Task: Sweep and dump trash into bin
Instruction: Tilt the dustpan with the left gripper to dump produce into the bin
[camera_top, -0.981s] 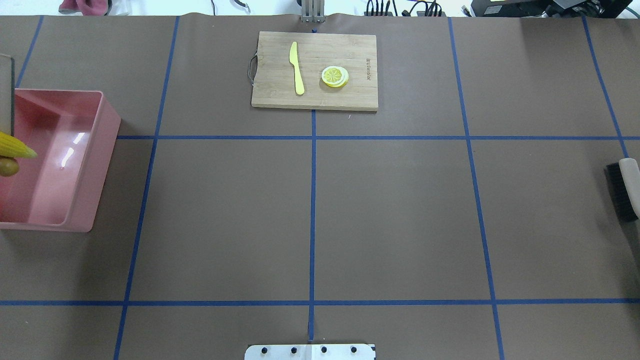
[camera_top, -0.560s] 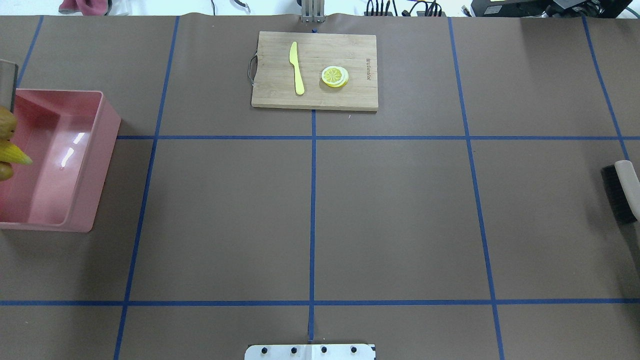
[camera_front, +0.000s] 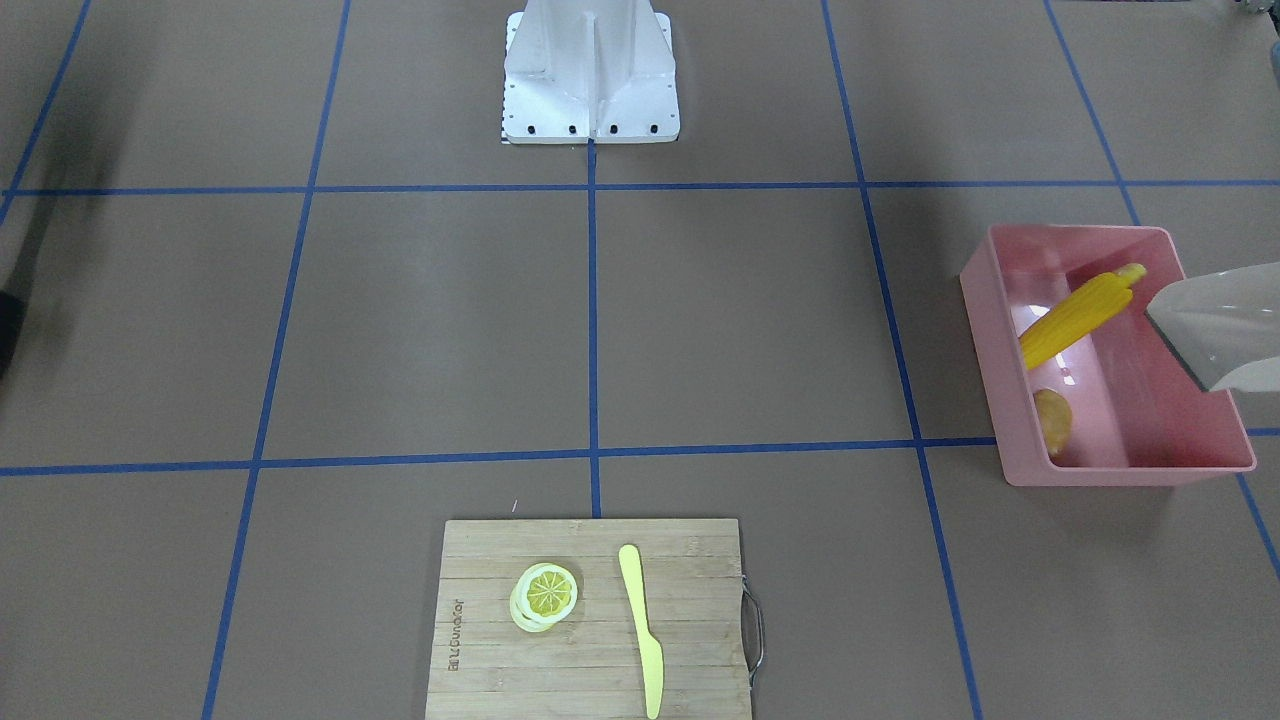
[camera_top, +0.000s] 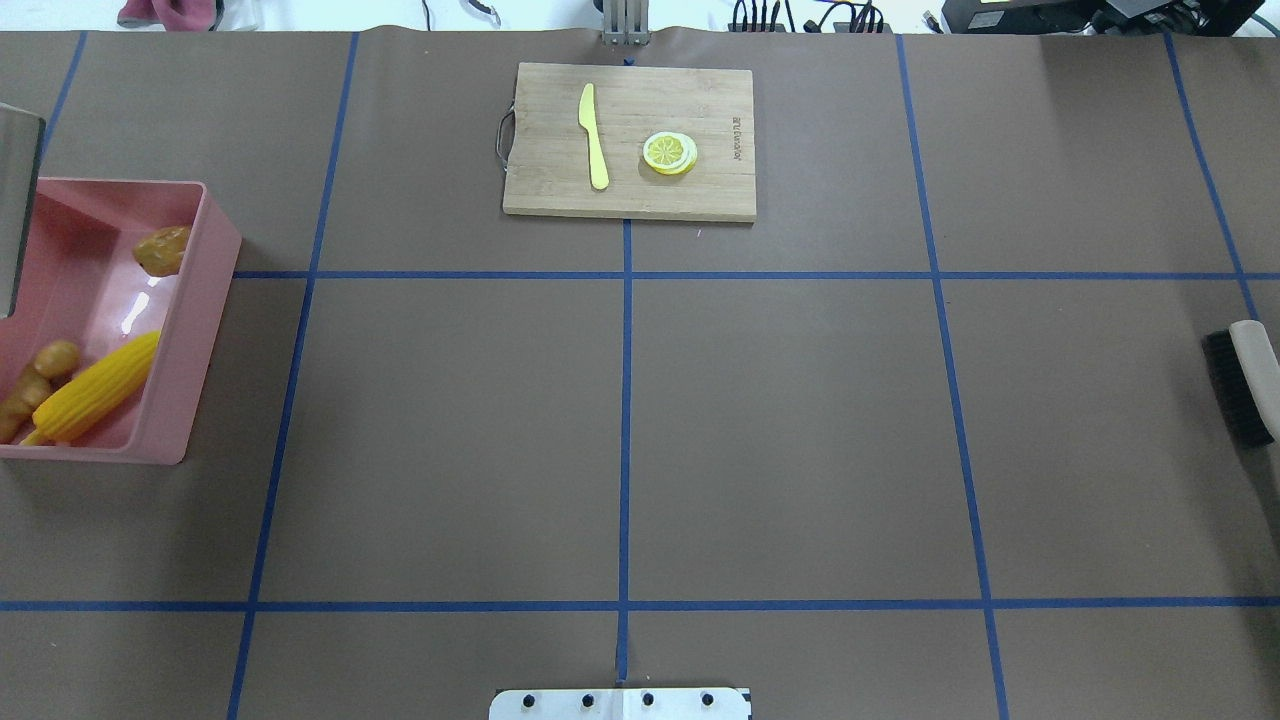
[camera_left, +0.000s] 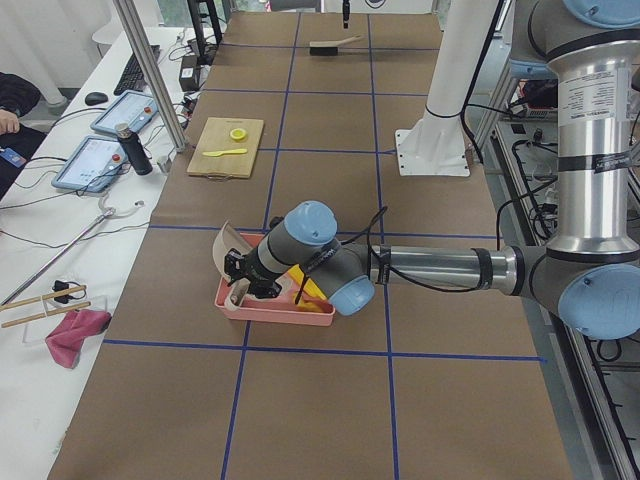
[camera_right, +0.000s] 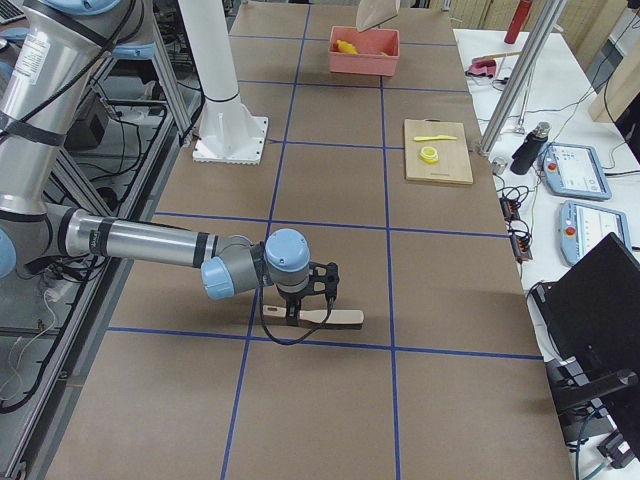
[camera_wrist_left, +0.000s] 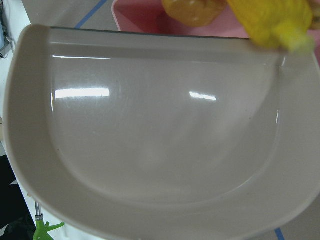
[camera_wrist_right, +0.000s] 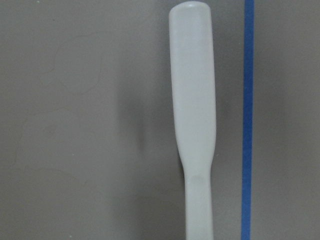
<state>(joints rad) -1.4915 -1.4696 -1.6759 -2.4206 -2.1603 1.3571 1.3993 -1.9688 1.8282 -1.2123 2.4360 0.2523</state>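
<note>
The pink bin (camera_top: 205, 320) stands at the table's left edge and also shows in the front view (camera_front: 1130, 475). In it lie the yellow corn cob (camera_top: 95, 388), the tan ginger root (camera_top: 35, 380) beside the corn, and the brown potato (camera_top: 163, 250) in the far corner. The beige dustpan (camera_front: 1220, 325) hangs tilted over the bin's outer side, and the left wrist view shows its inside (camera_wrist_left: 160, 140) bare. The left gripper (camera_left: 240, 280) is at the dustpan. The right gripper (camera_right: 320, 290) is over the brush (camera_right: 318, 318). The left gripper is closed on the dustpan, but I cannot tell whether the right gripper is open or shut.
A wooden cutting board (camera_top: 628, 140) at the far middle holds a pale yellow knife (camera_top: 595, 135) and a lemon slice (camera_top: 670, 153). The brush (camera_top: 1245, 385) lies at the table's right edge. The robot's base plate (camera_top: 620, 704) sits at the near edge.
The corn, ginger and potato have dropped off the dustpan and now lie on the bin's floor. The dustpan's edge has shifted a little. The brush has hardly moved.
</note>
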